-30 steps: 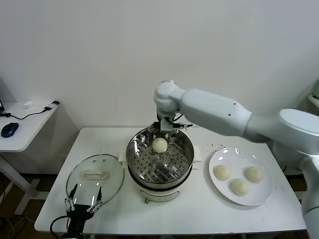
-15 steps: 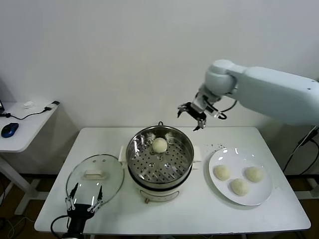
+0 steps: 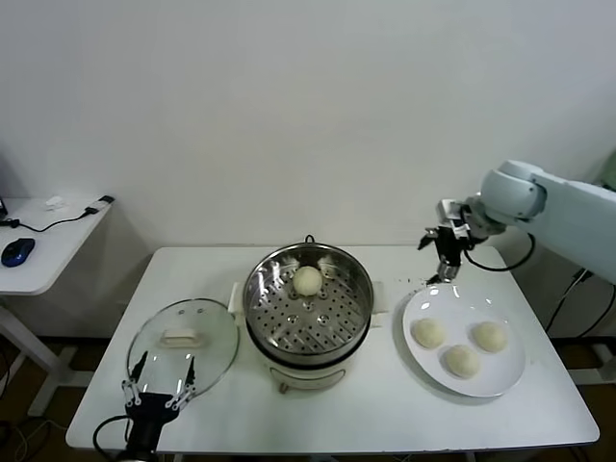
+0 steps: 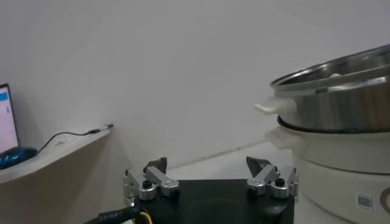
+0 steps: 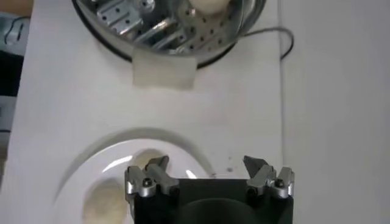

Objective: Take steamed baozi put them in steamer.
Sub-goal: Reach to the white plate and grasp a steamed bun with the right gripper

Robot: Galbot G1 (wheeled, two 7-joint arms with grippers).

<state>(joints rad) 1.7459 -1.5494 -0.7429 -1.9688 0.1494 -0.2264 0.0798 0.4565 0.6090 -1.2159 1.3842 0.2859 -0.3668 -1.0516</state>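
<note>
On the tabletop (image 3: 385, 404) before me, the steamer (image 3: 308, 306) stands at centre. One baozi (image 3: 307, 280) sits on its perforated tray, toward the far side. To the right of the steamer lies a white plate (image 3: 500, 380) carrying three more buns: one on the left (image 3: 428, 333), one on the right (image 3: 489, 335) and one nearest me (image 3: 461, 361). All three lie apart from one another.

My right hand (image 3: 449, 258) hangs above the far edge of the plate, near the wall, with its fingers spread fully and nothing between them. The right wrist view confirms this: both fingertips (image 5: 157, 165) stand wide apart and empty, with the plate rim (image 5: 146, 135) and part of a bun (image 5: 103, 201) below, and the steamer (image 5: 170, 30) farther off.

My left hand (image 3: 159, 385) is parked at the near left edge of the tabletop, just in front of the glass lid (image 3: 183, 335), which lies flat to the left of the steamer. Its fingers also stand fully spread and hold nothing. The left wrist view shows them (image 4: 152, 176) level with the steamer base (image 4: 341, 164).

A side table (image 3: 43, 241) with a mouse (image 3: 17, 250) stands at far left.
</note>
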